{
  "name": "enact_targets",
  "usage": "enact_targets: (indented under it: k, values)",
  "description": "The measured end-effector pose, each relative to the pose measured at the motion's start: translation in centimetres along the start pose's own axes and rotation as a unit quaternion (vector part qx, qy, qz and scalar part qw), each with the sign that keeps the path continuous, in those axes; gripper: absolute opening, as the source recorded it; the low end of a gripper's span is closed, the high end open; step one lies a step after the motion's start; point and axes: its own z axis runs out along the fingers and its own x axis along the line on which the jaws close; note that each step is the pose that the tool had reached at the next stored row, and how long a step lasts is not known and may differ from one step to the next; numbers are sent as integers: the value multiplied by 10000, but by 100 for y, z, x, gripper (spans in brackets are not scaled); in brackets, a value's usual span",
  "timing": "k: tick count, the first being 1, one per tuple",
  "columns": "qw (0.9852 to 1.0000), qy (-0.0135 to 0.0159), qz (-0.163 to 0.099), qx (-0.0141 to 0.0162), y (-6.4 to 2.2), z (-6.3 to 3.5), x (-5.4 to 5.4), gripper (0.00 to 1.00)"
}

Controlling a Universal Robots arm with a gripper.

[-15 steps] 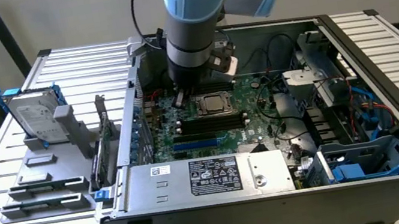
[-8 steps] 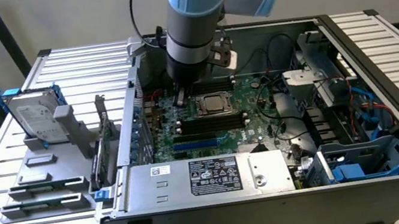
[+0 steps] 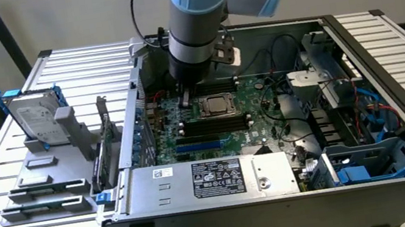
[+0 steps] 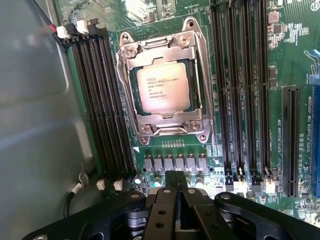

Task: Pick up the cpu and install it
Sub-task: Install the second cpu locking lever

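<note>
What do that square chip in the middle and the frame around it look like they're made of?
The cpu has a silvery-grey top that looks like brushed or matte metal: it reflects light softly and carries small printed text. The socket frame around it looks like bright, shinier steel, with glinting edges and screw heads at the corners. The motherboard beneath looks like green lacquered circuit board.

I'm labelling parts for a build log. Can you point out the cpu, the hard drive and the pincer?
cpu point(image 4: 163, 87): wrist view, middle of its silvery metal top, seated in the socket.
hard drive point(image 3: 35, 120): exterior view, its silver face, standing in the grey rack.
pincer point(image 4: 176, 192): wrist view, between its black fingertips.
</note>
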Motion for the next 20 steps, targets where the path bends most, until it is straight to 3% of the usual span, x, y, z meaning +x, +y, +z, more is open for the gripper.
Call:
enact_targets:
  k: [2,4,6,9,13,16,20]
  values:
    - [9999,-40,-89,-27,-1,-1,0,11]
    - [9998,-99,-165,-33,-2,-9,2,11]
    - [9996,-130,-237,-46,-5,-22,6,11]
    - [9992,-156,-345,-90,-7,-28,15,11]
    - [9985,-184,-474,-204,-11,-21,43,11]
    - [9980,-208,-537,-268,-16,-12,77,11]
    - [9978,-224,-563,-276,-18,-8,91,11]
